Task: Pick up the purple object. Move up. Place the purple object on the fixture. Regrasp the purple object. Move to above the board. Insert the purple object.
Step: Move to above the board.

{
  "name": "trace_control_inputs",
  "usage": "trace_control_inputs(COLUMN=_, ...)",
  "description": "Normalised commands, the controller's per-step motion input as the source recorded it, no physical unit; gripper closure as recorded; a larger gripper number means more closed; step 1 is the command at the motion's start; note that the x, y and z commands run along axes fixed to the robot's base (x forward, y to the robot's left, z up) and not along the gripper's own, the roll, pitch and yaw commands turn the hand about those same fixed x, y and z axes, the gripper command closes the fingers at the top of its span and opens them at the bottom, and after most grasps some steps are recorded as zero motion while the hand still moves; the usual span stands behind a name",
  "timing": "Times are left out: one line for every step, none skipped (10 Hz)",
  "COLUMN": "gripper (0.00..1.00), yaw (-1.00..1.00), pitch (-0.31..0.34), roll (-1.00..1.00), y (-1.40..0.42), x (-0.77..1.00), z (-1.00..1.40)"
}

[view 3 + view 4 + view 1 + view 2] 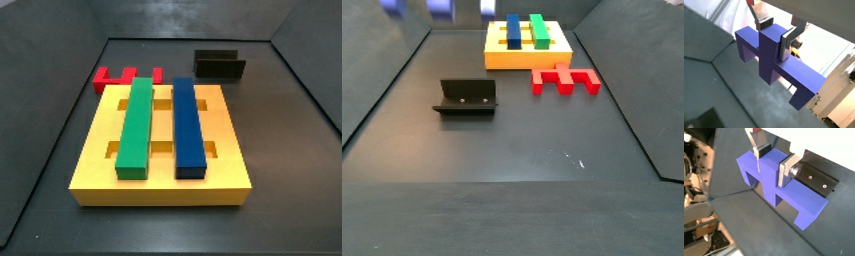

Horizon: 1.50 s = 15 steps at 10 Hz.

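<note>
table [281,150]: dark grey, walled | board [94,165]: yellow, carries green and blue bars | fixture [465,97]: on table, apart from board | purple object [774,62]: off the table, clamped in pincer [779,31] | red block [565,80]: just beside board

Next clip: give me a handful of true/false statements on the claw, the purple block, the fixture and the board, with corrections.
1. The claw grips the purple block across its central stem. True.
2. The purple block sits on the fixture. False: the fixture is empty; the block is held in the air.
3. The board carries a green bar and a blue bar. True.
4. The red block lies on the board. False: it lies on the floor beside the board.
5. The fixture touches the board. False: they stand apart.
</note>
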Motion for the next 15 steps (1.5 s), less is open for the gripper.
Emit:
trace_control_inputs(gripper=1.00, yaw=0.00, pitch=-0.019, roll=-0.01, y=0.00, x=0.00, z=0.65)
trace_control_inputs(gripper=1.00, yaw=-0.01, pitch=-0.006, roll=0.00, y=0.01, x=0.00, z=0.45)
trace_control_inputs(gripper=1.00, yaw=-0.02, pitch=0.017, roll=0.00, y=-0.01, x=0.00, z=0.23)
trace_control_inputs(gripper=1.00, yaw=-0.10, pitch=0.092, roll=-1.00, y=-1.40, x=-1.01, z=0.28)
trace_control_inputs(gripper=1.00, yaw=-0.10, pitch=0.092, roll=-1.00, y=-1.40, x=-1.02, z=0.27)
trace_control_inputs(gripper=1.00, yaw=-0.09, pitch=0.082, roll=-1.00, y=-1.40, x=-1.11, z=0.29)
trace_control_inputs(gripper=1.00, yaw=-0.08, pitch=0.085, roll=-1.00, y=-1.40, x=-1.11, z=0.26)
trace_control_inputs(gripper=1.00, yaw=-0.07, pitch=0.095, roll=-1.00, y=-1.40, x=-1.11, z=0.27)
trace_control_inputs(gripper=1.00, yaw=-0.07, pitch=0.097, roll=-1.00, y=-1.40, x=-1.13, z=0.28)
trace_control_inputs(gripper=1.00, yaw=-0.06, pitch=0.095, roll=-1.00, y=-0.51, x=-0.47, z=0.10)
trace_control_inputs(gripper=1.00, yaw=-0.05, pitch=0.094, roll=-1.00, y=-0.26, x=-0.28, z=0.04)
trace_control_inputs(gripper=1.00, yaw=-0.05, pitch=0.097, roll=-1.00, y=-0.07, x=-0.10, z=0.02)
trace_control_inputs(gripper=1.00, yaw=-0.04, pitch=0.084, roll=-1.00, y=-0.07, x=-0.11, z=0.03)
trace_control_inputs(gripper=1.00, yaw=-0.03, pitch=0.070, roll=-1.00, y=0.00, x=-0.09, z=0.00)
trace_control_inputs(gripper=1.00, yaw=-0.03, pitch=0.058, roll=-1.00, y=0.03, x=-0.08, z=0.01)
